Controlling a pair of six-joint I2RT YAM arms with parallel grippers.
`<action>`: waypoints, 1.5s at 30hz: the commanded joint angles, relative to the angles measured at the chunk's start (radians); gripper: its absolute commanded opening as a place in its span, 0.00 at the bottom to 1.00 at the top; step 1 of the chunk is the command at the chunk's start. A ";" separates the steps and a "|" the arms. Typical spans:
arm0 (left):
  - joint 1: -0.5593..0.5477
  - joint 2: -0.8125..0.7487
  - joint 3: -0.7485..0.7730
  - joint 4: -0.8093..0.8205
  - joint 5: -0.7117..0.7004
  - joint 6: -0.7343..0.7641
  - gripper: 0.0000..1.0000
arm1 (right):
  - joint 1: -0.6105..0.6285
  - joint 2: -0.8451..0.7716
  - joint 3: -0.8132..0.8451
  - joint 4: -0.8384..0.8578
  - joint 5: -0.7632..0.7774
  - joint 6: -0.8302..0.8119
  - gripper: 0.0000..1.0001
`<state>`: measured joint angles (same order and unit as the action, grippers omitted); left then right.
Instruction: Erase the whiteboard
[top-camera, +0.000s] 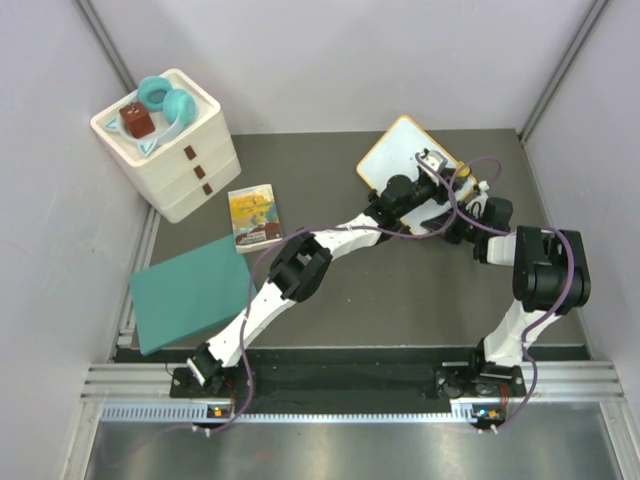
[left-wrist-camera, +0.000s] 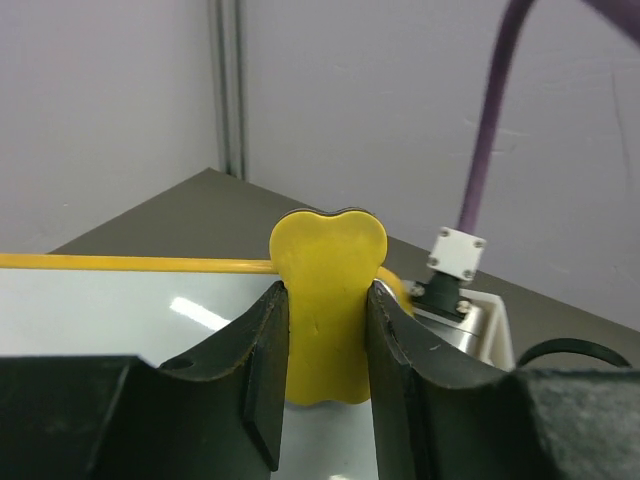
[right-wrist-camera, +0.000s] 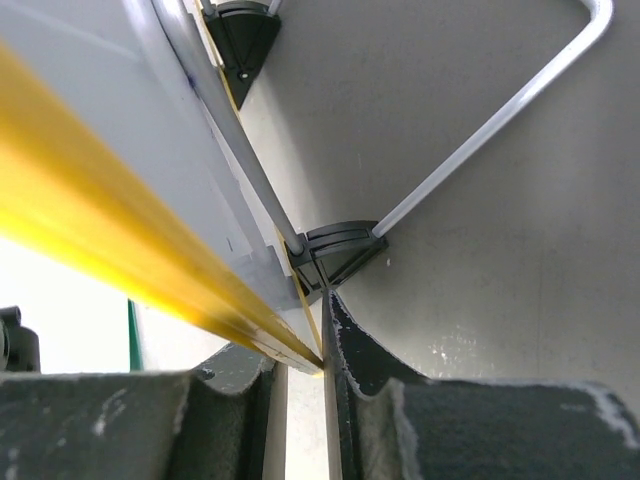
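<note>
Close in first: the left gripper (left-wrist-camera: 323, 300) has its fingers pinched tight on a yellow heart-shaped eraser (left-wrist-camera: 328, 245), standing upright over the whiteboard (left-wrist-camera: 120, 310). The right gripper (right-wrist-camera: 303, 345) is all but closed, jaws nipping the board's orange frame (right-wrist-camera: 90, 190) just by a black foot (right-wrist-camera: 335, 250), steadying it, I'd say. So this looks like the wiping step. The white face on show carries no marks I can make out, though the arms hide part of it from above. Next, I reckon, calls for even strokes with light downward pressure across the covered patch, the right side holding firm so the board doesn't skate. From above, the board sits at one o'clock on the dark grey table (top-camera: 400, 300), turned corner-on. A teal sheet (top-camera: 190, 295) lies at eight o'clock, a book (top-camera: 255, 220) at nine, a white drawer unit (top-camera: 185, 175) topped with teal headphones (top-camera: 165, 100) at ten. Beyond, pale walls (top-camera: 330, 60) close it in.
</note>
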<state>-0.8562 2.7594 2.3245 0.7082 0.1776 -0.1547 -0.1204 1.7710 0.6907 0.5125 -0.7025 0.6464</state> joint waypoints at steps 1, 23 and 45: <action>-0.035 -0.035 -0.040 -0.064 0.054 0.020 0.00 | 0.021 0.018 0.021 -0.078 0.021 -0.050 0.00; 0.166 -0.055 -0.151 0.010 -0.276 -0.005 0.00 | 0.022 0.018 0.020 -0.077 0.017 -0.051 0.00; 0.140 -0.026 -0.060 0.053 -0.079 -0.109 0.00 | 0.022 0.021 0.021 -0.077 0.014 -0.053 0.00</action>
<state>-0.6754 2.7350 2.2185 0.7479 0.0311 -0.2359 -0.1204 1.7710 0.6960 0.5117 -0.7128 0.6380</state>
